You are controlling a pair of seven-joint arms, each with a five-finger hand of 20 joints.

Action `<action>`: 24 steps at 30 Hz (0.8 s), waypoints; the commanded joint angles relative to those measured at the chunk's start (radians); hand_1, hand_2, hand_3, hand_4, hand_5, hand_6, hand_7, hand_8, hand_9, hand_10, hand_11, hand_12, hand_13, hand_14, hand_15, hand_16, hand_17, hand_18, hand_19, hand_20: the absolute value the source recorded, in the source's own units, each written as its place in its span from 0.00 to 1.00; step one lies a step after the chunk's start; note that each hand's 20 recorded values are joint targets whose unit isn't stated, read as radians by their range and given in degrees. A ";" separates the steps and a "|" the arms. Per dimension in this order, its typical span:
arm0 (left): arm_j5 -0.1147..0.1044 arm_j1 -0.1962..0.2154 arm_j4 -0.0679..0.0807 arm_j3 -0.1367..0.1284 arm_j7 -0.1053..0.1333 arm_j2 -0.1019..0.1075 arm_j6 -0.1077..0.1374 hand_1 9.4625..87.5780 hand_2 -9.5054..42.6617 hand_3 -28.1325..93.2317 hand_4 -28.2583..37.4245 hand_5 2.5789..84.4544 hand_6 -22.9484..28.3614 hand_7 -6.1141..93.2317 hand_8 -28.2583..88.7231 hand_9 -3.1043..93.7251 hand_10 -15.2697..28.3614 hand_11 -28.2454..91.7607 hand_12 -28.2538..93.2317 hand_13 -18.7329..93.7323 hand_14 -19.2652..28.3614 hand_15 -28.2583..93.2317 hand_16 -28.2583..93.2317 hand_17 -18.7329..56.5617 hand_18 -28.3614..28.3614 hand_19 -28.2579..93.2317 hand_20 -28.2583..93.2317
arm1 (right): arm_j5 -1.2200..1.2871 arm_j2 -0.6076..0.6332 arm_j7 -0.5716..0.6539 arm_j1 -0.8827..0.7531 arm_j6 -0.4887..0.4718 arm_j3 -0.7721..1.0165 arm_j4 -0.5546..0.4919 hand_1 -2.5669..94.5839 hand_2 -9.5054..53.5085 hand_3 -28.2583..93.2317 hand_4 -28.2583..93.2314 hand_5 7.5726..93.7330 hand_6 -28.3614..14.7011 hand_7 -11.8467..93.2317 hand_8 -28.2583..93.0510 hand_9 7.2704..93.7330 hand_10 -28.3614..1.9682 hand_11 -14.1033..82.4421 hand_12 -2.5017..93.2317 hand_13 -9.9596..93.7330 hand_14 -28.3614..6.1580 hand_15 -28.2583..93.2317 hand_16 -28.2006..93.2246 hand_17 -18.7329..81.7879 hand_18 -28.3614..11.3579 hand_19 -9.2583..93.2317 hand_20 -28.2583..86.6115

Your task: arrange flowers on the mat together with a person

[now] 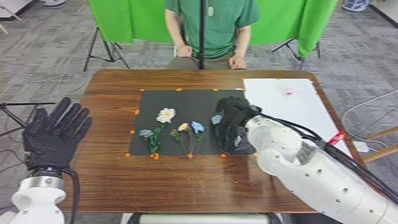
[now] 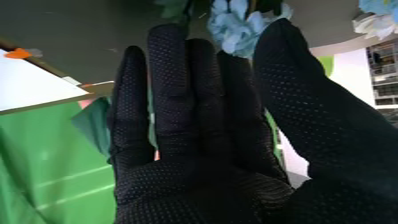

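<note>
Head view: the right hand (image 1: pixel 234 111) lies over the right part of the black mat (image 1: pixel 195 99), beside a blue flower (image 1: pixel 216 119). In the right wrist view its fingers are straight and close together, the thumb standing apart from them; blue petals (image 2: pixel 233 31) show by the fingertips and thumb tip, and whether glove and petals touch cannot be told. Farther left on the mat, a white flower (image 1: pixel 166 115) lies far of a second blue flower (image 1: pixel 146 133); a small cream flower (image 1: pixel 183 127) and a third blue flower (image 1: pixel 197 126) lie side by side between these and the hand. A pink flower (image 1: pixel 289 91) rests on the white sheet (image 1: pixel 282 115) at right. The left hand (image 1: pixel 53 135) is at the table's left edge, fingers straight and slightly spread.

The step in hand is judged to be setting or adjusting the rightmost blue flower. The next move probably calls for keeping the thumb clear and lifting straight up, lest the glove drag the bloom or its stem. The pink flower may then be the one left to place.
</note>
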 commanded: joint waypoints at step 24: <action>0.107 0.023 0.011 -0.047 -0.043 -0.018 -0.058 0.18 0.46 0.83 0.00 0.47 0.60 0.16 0.17 0.39 0.68 0.37 0.30 0.39 0.68 0.43 0.17 0.19 0.72 0.48 0.32 | 1.184 -0.025 -0.337 -0.659 0.072 0.861 -0.294 0.26 0.29 0.82 0.04 0.32 0.51 0.20 0.17 0.33 0.34 0.20 0.20 0.42 0.36 0.40 0.38 0.30 0.28 0.52 0.31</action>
